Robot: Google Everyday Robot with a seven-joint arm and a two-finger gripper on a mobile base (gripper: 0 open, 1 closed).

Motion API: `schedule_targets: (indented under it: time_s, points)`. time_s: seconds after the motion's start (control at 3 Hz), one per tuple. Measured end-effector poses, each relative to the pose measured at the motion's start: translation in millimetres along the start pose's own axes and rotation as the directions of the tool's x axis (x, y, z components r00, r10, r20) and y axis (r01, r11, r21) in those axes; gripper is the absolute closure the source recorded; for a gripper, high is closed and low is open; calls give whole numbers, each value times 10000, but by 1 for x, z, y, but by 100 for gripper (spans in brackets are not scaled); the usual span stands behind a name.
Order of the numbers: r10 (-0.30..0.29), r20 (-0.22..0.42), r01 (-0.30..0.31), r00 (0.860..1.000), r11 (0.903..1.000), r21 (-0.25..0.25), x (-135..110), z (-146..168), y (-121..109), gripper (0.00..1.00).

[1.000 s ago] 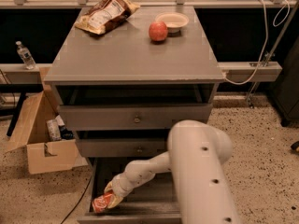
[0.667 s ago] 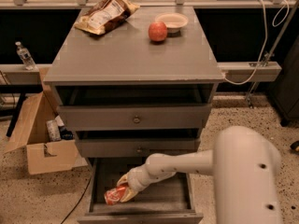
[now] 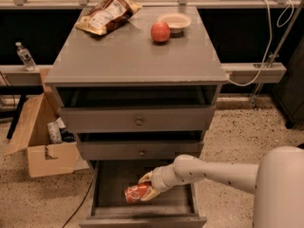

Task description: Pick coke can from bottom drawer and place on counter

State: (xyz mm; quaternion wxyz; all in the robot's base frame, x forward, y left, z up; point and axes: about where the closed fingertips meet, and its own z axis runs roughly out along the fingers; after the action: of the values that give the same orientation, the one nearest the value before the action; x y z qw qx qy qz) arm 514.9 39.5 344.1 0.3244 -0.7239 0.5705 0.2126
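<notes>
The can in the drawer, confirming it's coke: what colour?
The can is red-orange with white lettering, camera view; the gripper holds it in the bottom drawer.

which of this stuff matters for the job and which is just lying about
In the job: coke can, bottom drawer, counter, gripper in the drawer gripping the can.
Lying about: chip bag, apple, bowl, cardboard box, water bottle.

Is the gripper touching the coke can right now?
Touching. The camera view shows the gripper inside the bottom drawer, its pale fingers closed against both sides of the coke can, with no gap.
</notes>
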Motion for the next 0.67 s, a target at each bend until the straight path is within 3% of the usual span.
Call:
schedule_targets:
  time_s: [0.33, 0.67]
  points:
    - [109, 26, -108, 9999, 9994, -321, -32, -46, -15, 100]
    - [8, -197, -13, 9998, 9997, -250, -62, -113, -36, 100]
